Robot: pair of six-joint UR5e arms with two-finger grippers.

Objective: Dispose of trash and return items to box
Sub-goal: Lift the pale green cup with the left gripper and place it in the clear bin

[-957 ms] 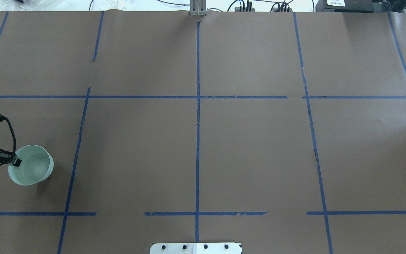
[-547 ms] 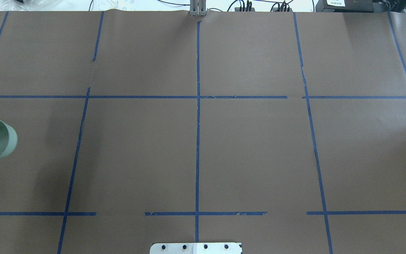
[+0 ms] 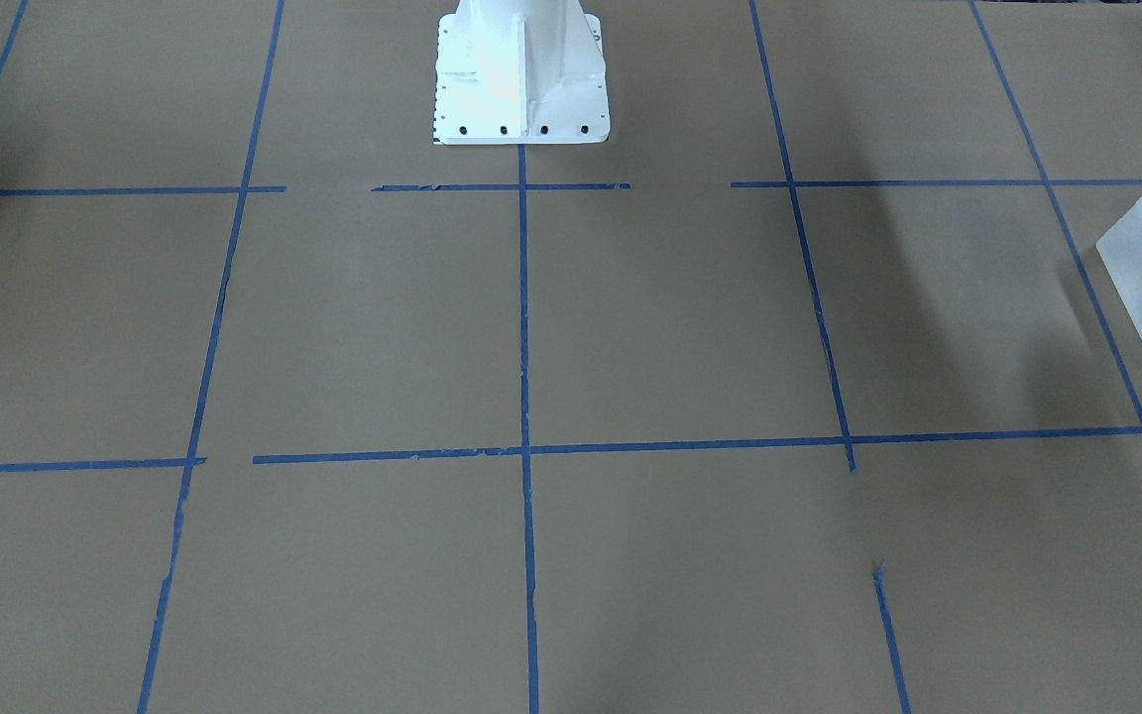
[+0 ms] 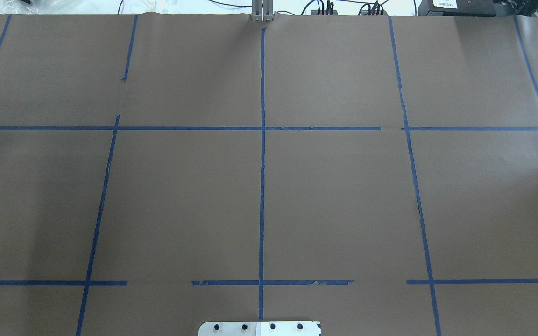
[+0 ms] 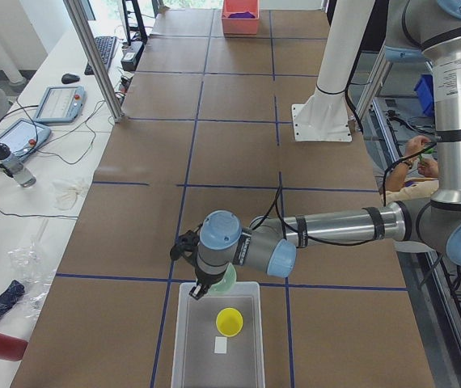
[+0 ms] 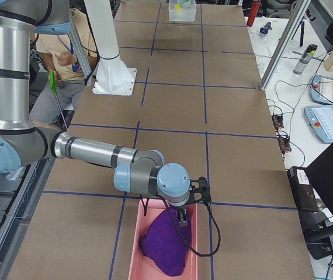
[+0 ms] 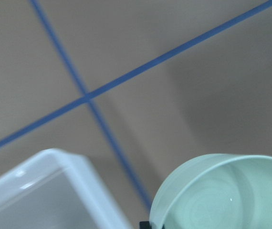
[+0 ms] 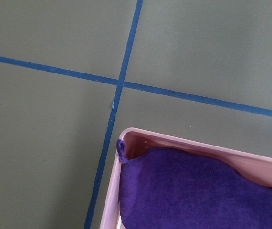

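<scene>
mint bowl (image 7: 222,191) held over the box (image 5: 247,368) edge
your left pincer (image 5: 199,291) pinches the smooth, thin rim; the bowl hangs above the frosted wall, yellow cup (image 5: 230,321) already inside. move it in clear of the cup, lower level, then let go. right pincer (image 6: 182,219): empty; cannot tell whether open or closed.

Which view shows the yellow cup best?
Exterior left: the yellow cup sits whole and upright inside the box. Front-facing catches only a yellow sliver at its edge; exterior right is too distant to tell; overhead and both wrist views miss it.
</scene>
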